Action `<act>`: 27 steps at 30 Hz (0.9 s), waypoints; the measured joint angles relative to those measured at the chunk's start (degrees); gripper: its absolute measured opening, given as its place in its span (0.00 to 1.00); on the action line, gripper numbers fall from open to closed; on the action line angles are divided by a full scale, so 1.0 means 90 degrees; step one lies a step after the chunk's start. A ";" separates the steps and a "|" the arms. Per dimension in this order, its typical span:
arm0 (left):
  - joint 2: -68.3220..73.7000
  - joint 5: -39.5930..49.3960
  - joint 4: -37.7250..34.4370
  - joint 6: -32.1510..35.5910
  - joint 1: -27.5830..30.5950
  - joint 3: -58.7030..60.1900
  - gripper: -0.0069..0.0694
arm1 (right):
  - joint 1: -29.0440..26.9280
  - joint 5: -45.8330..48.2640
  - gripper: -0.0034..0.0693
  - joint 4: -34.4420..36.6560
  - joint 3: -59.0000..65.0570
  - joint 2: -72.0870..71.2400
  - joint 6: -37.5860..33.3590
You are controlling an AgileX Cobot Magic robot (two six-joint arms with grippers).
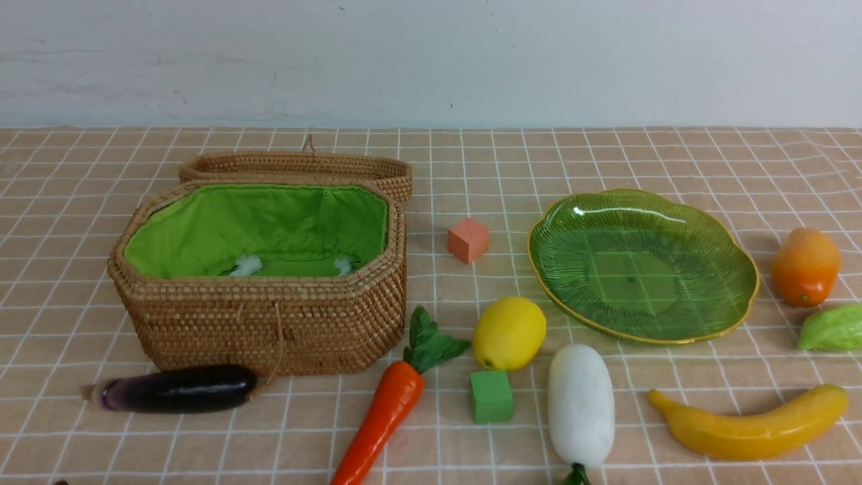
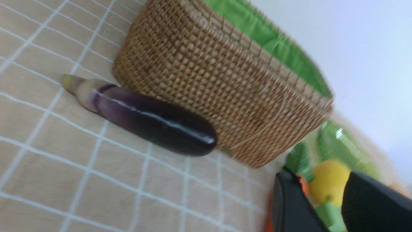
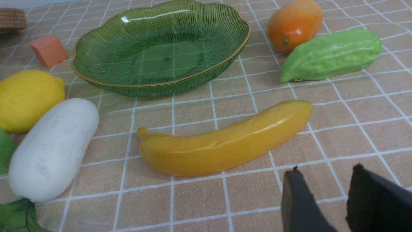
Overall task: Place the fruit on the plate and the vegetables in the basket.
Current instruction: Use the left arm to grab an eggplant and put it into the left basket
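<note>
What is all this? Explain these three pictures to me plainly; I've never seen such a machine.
This is a robot with two arms. The wide picture looks forward from between its arms; the other two come from cameras on its wrists. The black prongs there are its left gripper and right gripper, both open, holding nothing. On the checked cloth lie a wicker basket, an eggplant, a carrot, a lemon, a white radish, a banana, an orange fruit, a ridged green vegetable, a green plate, a pink cube and a green cube. The plate is empty.

White grid lines cross the tan cloth (image 1: 673, 162); the ribbed plate (image 1: 643, 266) is green.
</note>
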 joint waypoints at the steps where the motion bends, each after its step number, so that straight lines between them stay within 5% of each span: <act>1: 0.0000 -0.0073 -0.0144 -0.0063 0.0000 0.0000 0.40 | 0.0000 0.0000 0.38 0.0000 0.0000 0.0000 0.0000; 5: 0.0000 -0.0824 -0.1300 -0.0395 0.0000 0.0000 0.40 | 0.0000 0.0000 0.38 0.0000 0.0000 0.0000 0.0000; 10: 0.0000 -0.0932 -0.1477 -0.0101 0.0000 -0.0132 0.31 | 0.0000 0.0000 0.38 -0.0131 0.0000 0.0000 -0.0023; 15: 0.0305 0.0695 -0.1469 0.0573 0.0000 -0.1141 0.07 | 0.0000 -0.0397 0.38 -0.0067 0.0036 0.0000 0.0519; 23: 0.2577 0.3286 -0.1300 0.2149 0.0000 -0.2578 0.07 | 0.0000 -0.1868 0.37 0.1488 0.0036 0.0000 0.2419; 27: 0.3581 0.3203 -0.1195 0.2391 0.0000 -0.2914 0.07 | 0.0256 -0.0910 0.28 0.1770 -0.0546 0.0076 0.2663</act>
